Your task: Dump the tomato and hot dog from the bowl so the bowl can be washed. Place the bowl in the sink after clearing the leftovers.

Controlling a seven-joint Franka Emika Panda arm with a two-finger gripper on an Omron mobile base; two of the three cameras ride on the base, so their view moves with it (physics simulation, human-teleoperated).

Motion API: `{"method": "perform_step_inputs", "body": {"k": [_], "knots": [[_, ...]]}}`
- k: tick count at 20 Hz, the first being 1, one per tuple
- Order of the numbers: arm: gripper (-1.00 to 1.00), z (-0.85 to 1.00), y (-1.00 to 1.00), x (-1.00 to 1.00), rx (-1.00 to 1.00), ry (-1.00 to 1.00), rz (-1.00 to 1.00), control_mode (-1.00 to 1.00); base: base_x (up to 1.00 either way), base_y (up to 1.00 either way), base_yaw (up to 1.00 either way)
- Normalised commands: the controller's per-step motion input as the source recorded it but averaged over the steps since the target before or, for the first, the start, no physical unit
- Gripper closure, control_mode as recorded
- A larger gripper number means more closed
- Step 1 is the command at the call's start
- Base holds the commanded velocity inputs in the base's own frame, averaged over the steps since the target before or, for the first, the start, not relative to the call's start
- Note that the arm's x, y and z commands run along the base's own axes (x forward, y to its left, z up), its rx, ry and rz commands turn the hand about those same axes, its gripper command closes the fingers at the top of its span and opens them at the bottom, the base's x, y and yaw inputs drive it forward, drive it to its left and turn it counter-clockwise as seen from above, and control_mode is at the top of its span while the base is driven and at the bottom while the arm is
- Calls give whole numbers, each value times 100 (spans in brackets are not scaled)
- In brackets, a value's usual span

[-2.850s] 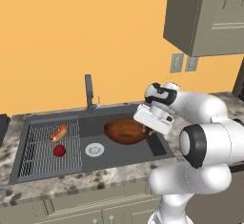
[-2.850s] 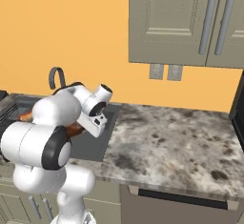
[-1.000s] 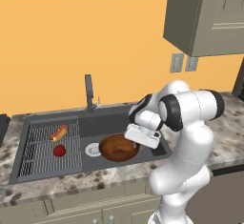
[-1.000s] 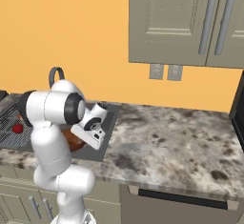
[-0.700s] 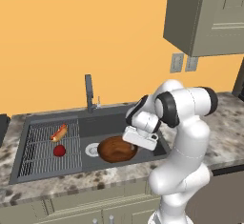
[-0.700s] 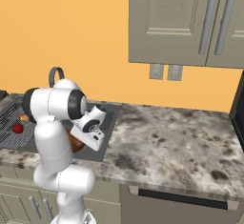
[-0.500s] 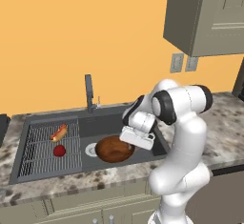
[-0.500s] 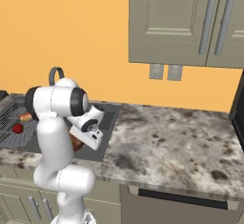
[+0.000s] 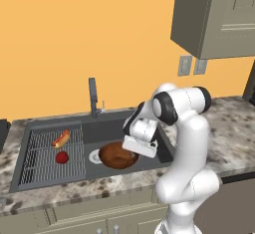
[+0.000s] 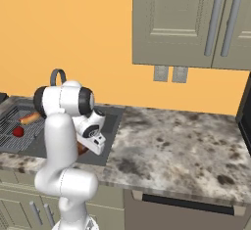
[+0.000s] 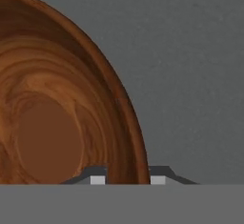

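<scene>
**Desk:** What is your hand doing in the basin?

**Arm:** My gripper (image 11: 125, 178) is pinched down narrow on the rim of the bowl (image 9: 117, 156), one fingertip (image 11: 97, 178) inside the wall and the other outside it, with the wooden edge running up between them. I hold the bowl at its right edge, low in the sink (image 9: 149, 162), in the right-hand part of the basin and just beside the round silver drain (image 9: 95, 156).

**Desk:** What can't be made out?

**Arm:** From the left base camera my hand body covers the bowl's right rim, so the fingers themselves are hidden there. From the right base camera my own arm blocks most of the bowl; a sliver of brown shows under the wrist. Whether the bowl's base touches the basin floor, I cannot tell. The hand camera cuts the bowl off at its left and bottom edges.

**Desk:** And the way things lie?

**Arm:** The bowl sits mouth-up, nothing inside it. The hot dog (image 9: 62, 138) lies on the ribbed grid (image 9: 45, 166) at the sink's left end, its long axis slanting from near-left to far-right. The tomato (image 9: 62, 157) rests on the same grid just in front of it, apart from the sausage.
</scene>
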Motion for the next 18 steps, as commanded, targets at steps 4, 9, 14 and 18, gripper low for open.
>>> {"method": "perform_step_inputs", "body": {"k": [4,9,14,18], "knots": [[100,-34,0,15,-6,-1,-4,-100,0,0,0],[100,-6,0,18,-2,0,-4,-100,0,0,0],[-100,11,7,-4,-5,-4,-1,-100,0,0,0],[-100,53,18,-4,-12,-11,-6,-100,0,0,0]]}}
